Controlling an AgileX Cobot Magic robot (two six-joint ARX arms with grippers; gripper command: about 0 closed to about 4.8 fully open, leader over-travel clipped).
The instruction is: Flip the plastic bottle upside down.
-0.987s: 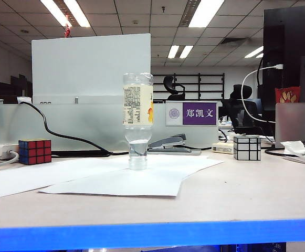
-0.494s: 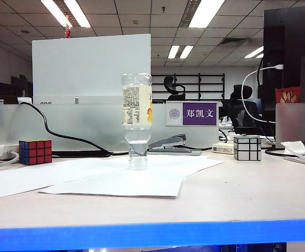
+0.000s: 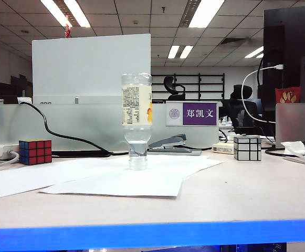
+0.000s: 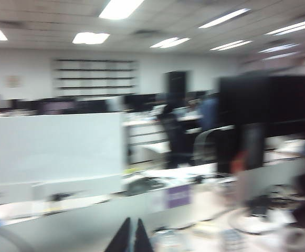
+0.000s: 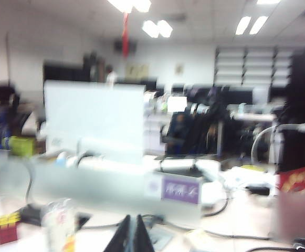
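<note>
So, the pale table (image 3: 236,197) fills the exterior view, with overlapping white paper sheets (image 3: 115,176) spread across its middle, and right on those sheets stands the plastic bottle (image 3: 137,121), upside down. Its long axis runs straight up and down: the capped end is planted on the paper, the ribbed base points at the ceiling, and the cream label with its fruit picture sits high on the body, with a little clear liquid pooled low in the neck. Nothing touches it; it balances alone. Well to its left a coloured cube (image 3: 35,151) sits near the table's far edge, and well to its right a silver mirror cube (image 3: 246,147); a grey stapler (image 3: 170,144) lies just behind the bottle. Neither arm appears in the exterior view. In the blurred left wrist view, the left gripper (image 4: 130,239) has its dark fingertips pressed together, holding nothing, up off the table. In the right wrist view, the right gripper (image 5: 132,236) is likewise pinched tight on nothing, with the bottle (image 5: 58,224) a smear beside it.
</note>
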